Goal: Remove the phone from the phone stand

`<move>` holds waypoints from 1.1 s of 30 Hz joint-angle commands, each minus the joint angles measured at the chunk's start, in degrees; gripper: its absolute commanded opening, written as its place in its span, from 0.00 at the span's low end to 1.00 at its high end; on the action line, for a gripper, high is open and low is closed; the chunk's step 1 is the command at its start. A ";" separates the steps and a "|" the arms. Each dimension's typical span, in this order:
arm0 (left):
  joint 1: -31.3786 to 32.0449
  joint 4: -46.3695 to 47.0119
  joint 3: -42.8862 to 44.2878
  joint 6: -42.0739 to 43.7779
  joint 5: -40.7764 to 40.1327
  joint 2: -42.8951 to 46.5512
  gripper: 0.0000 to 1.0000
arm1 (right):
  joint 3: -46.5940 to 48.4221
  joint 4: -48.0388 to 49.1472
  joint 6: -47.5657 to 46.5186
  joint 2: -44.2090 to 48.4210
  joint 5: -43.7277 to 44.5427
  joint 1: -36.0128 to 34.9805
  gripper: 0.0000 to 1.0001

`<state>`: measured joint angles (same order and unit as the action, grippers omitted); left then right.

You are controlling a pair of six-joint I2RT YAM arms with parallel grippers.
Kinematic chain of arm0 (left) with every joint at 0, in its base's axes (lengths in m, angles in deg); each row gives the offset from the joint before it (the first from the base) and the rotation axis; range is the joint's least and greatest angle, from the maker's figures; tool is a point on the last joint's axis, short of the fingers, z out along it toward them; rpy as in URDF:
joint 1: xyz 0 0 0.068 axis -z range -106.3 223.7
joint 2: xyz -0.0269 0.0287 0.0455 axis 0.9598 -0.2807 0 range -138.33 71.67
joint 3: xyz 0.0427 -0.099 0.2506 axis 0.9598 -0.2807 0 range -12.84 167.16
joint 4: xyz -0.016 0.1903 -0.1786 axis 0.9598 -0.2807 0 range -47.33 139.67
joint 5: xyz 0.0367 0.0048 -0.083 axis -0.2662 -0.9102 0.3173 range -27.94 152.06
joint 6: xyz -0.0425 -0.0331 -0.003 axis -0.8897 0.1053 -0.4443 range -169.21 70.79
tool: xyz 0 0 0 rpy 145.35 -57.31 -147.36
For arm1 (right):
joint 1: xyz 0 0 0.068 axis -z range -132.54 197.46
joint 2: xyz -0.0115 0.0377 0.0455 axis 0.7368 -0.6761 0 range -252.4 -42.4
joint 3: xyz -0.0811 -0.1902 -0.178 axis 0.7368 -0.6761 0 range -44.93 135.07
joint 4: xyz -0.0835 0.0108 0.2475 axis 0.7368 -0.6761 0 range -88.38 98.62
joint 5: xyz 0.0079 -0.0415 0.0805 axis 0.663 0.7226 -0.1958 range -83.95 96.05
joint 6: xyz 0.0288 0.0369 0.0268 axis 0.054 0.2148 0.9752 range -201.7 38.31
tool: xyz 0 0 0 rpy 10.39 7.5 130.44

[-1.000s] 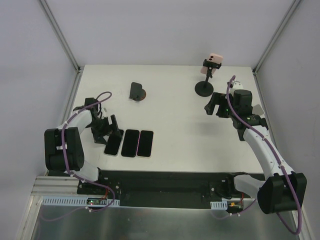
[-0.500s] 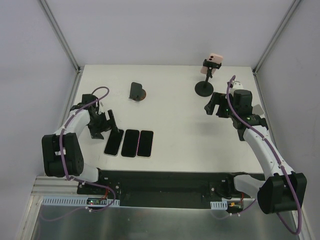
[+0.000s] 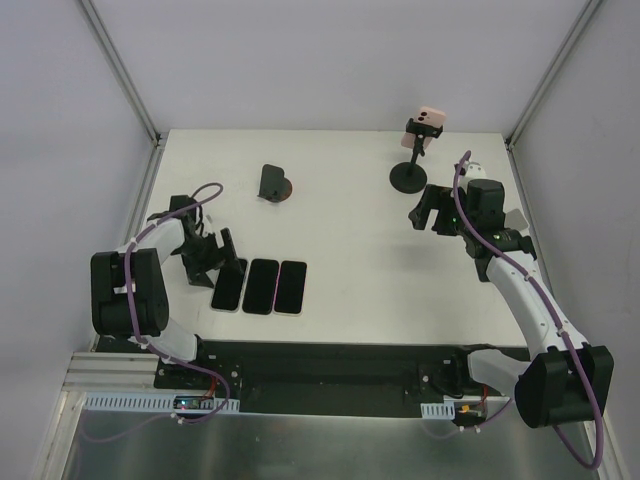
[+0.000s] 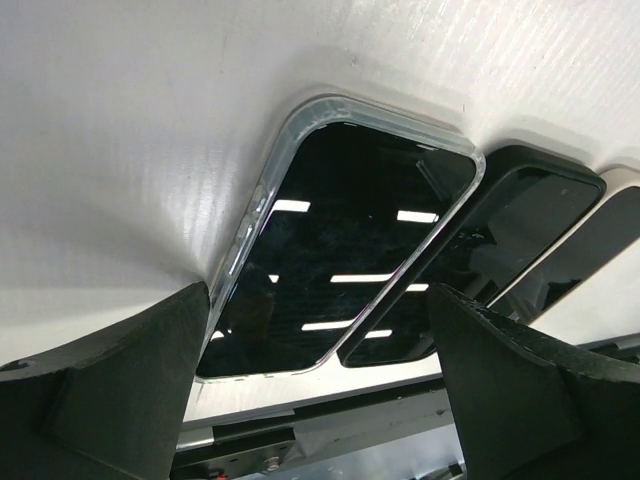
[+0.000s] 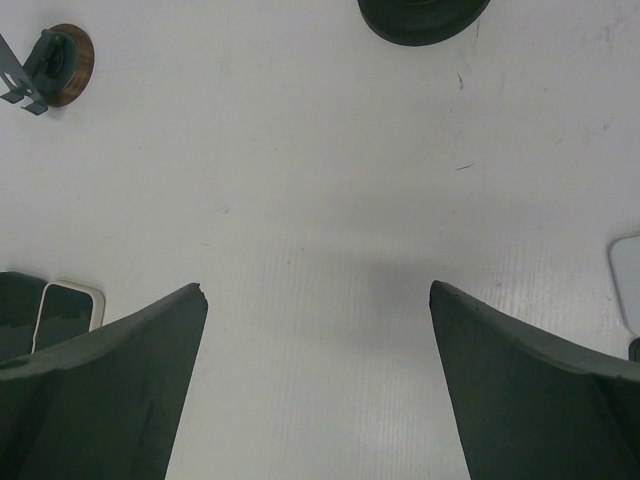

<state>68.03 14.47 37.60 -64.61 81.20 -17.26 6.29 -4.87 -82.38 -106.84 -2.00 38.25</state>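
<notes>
The white worktop point(image 3: 350, 230) carries three phones point(image 3: 261, 286) lying flat, side by side, near its front left. A small stand point(image 3: 274, 184) sits toward the back left, and a round-based phone stand point(image 3: 409, 177) at back right.

The stand base point(image 5: 425, 18) ahead of the right tool point(image 5: 318, 288) is cut by the top edge. Right of the left tool point(image 4: 320, 292), the outermost phone point(image 4: 610, 225) runs off-frame.

Left arm point(image 3: 140, 262): folded sharply at the elbow, forearm reaching forward and inward.
Left hand point(image 3: 222, 258): low, tilted down, fingers spread wide, holding nothing.
Right arm point(image 3: 520, 290): stretched well forward.
Right hand point(image 3: 422, 208): pointing inward, fingers wide apart, empty.
</notes>
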 commanded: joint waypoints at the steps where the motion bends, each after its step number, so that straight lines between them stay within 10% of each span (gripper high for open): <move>1: 0.31 0.22 -1.48 0.55 5.56 -0.90 0.90 | 1.69 1.54 0.42 0.73 -0.73 -0.28 0.96; 33: 2.95 1.62 11.68 4.94 -2.00 2.00 0.92 | 2.30 1.54 0.25 0.81 -1.79 -0.19 0.96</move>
<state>70.28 14.54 42.38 -61.70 81.59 -17.43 6.29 -4.87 -82.32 -106.84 -2.86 38.25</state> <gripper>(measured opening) 0.913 0.962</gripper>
